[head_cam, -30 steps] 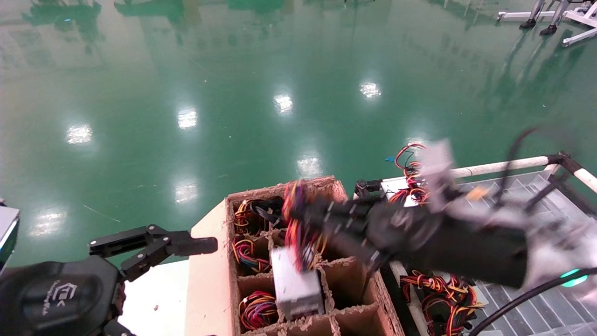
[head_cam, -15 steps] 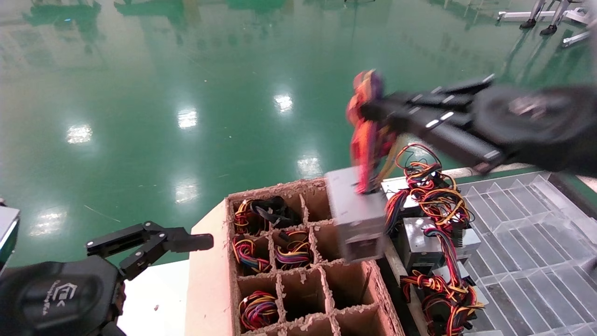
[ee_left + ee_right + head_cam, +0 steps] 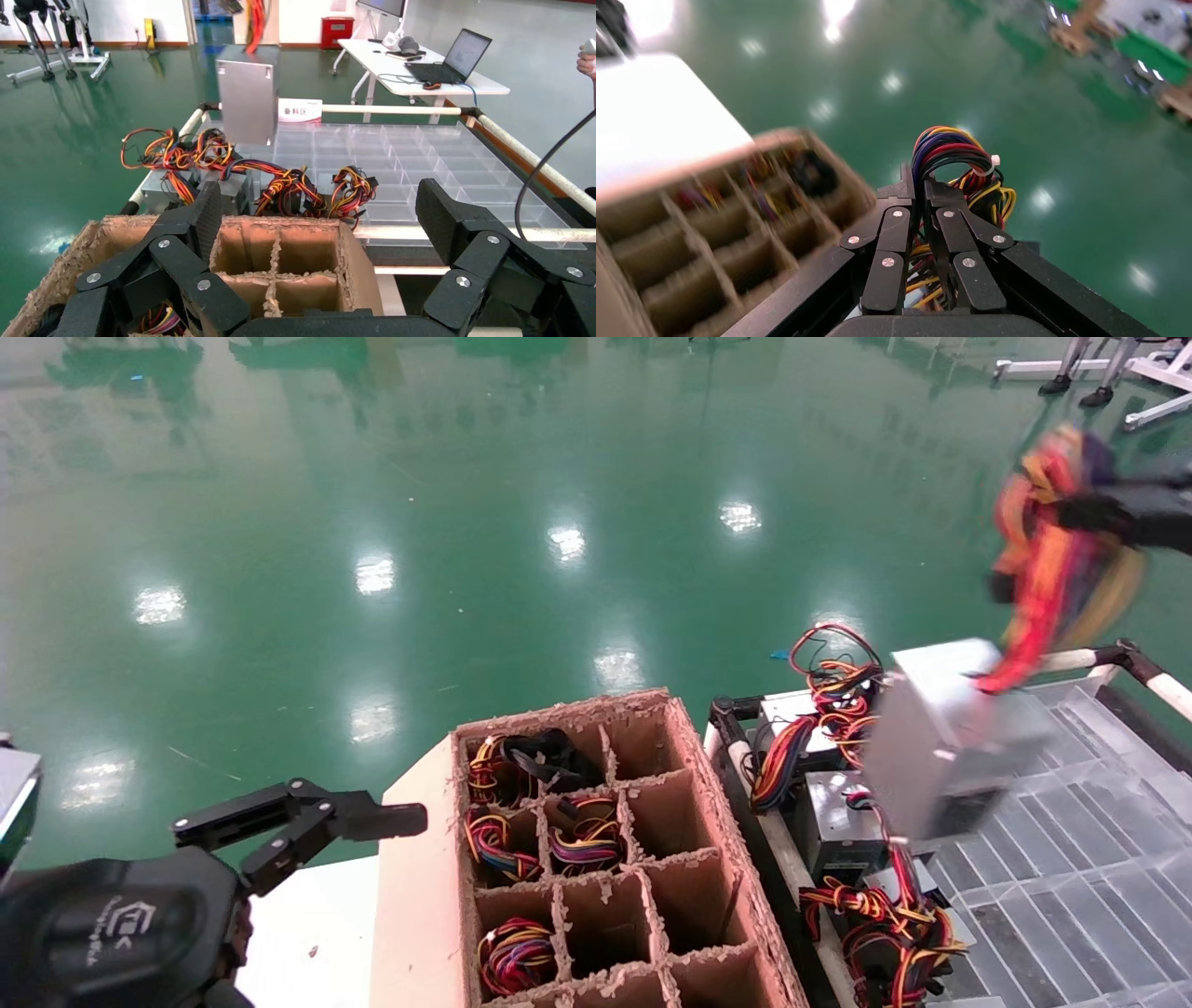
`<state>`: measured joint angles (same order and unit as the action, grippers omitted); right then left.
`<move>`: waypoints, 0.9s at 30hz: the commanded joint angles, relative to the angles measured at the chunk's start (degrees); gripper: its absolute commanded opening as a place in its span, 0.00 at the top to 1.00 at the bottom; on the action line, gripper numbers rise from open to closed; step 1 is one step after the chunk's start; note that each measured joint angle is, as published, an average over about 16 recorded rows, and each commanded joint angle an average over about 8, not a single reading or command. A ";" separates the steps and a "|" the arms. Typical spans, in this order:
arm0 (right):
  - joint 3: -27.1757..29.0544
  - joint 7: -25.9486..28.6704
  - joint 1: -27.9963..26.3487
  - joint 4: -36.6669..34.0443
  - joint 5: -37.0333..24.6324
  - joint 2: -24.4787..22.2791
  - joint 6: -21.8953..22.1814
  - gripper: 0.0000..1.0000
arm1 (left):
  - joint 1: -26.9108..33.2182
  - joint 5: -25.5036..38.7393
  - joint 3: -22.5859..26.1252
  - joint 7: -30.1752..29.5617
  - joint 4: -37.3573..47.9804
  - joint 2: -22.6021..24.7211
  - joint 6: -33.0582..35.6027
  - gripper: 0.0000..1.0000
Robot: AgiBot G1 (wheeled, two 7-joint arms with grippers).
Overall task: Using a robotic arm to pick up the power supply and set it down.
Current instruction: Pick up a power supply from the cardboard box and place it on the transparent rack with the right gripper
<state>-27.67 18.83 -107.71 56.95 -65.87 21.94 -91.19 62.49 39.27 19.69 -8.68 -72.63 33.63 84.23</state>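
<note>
Below right hand (image 3: 1085, 512) | power supply (image 3: 941, 728) dangles, heavy, swinging | hand pinches only its soft wire bundle (image 3: 947, 151) | left hand (image 3: 372, 822) parked, wide.

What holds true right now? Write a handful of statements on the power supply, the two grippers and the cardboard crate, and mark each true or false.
1. The right gripper is shut on the wire bundle, not on the metal case. True.
2. The power supply sits inside a cell of the cardboard crate. False: it hangs in the air by its wires, to the right of the crate, above the other power supplies and the clear tray.
3. The left gripper is open and holds nothing. True.
4. Every cell of the crate holds wires. False: several cells are empty.
5. The left gripper is reaching into the clear tray. False: it is beside the crate's left side.
</note>
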 commanded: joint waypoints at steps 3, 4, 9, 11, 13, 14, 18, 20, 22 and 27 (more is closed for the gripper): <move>-3.99 -1.72 -2.71 0.69 -3.43 -4.21 -0.01 1.00 | 0.00 0.00 0.00 0.00 0.00 0.00 0.00 0.00; -4.99 -2.24 -3.29 0.72 -4.52 -4.85 0.00 1.00 | 0.00 0.00 0.00 0.00 0.00 0.00 0.00 0.00; -9.61 -4.56 -5.64 -0.40 -8.23 -6.49 -0.02 1.00 | 0.00 -0.01 0.01 0.00 0.00 0.00 0.00 0.00; -11.28 -5.39 -6.28 -1.33 -8.86 -6.69 -0.03 1.00 | 0.00 -0.01 0.01 0.01 0.00 0.00 0.00 0.00; -12.97 -6.30 -6.74 -2.34 -9.38 -6.80 -0.03 1.00 | 0.00 -0.01 0.01 0.01 0.00 0.00 0.00 0.00; -13.81 -6.74 -6.92 -2.90 -9.50 -6.79 -0.03 1.00 | 0.00 -0.01 0.01 0.01 0.00 -0.01 -0.01 0.00; -17.04 -8.36 -7.03 -5.13 -8.85 -6.44 -0.08 1.00 | 0.00 -0.01 0.02 0.01 0.00 -0.01 -0.01 0.00; -18.64 -9.04 -6.80 -5.99 -7.99 -6.09 -0.11 1.00 | 0.00 -0.01 0.02 0.01 0.00 -0.01 -0.01 0.00; -20.27 -9.57 -6.48 -6.64 -6.93 -5.64 -0.11 1.00 | 0.01 -0.01 0.02 0.01 0.00 -0.01 -0.01 0.00; -23.91 -10.20 -6.10 -8.00 -4.77 -4.25 0.06 1.00 | 0.01 -0.02 0.02 0.01 0.00 -0.01 -0.01 0.00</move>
<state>-51.33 8.74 -113.88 48.67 -70.81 17.80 -91.10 62.49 39.26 19.72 -8.67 -72.63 33.62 84.22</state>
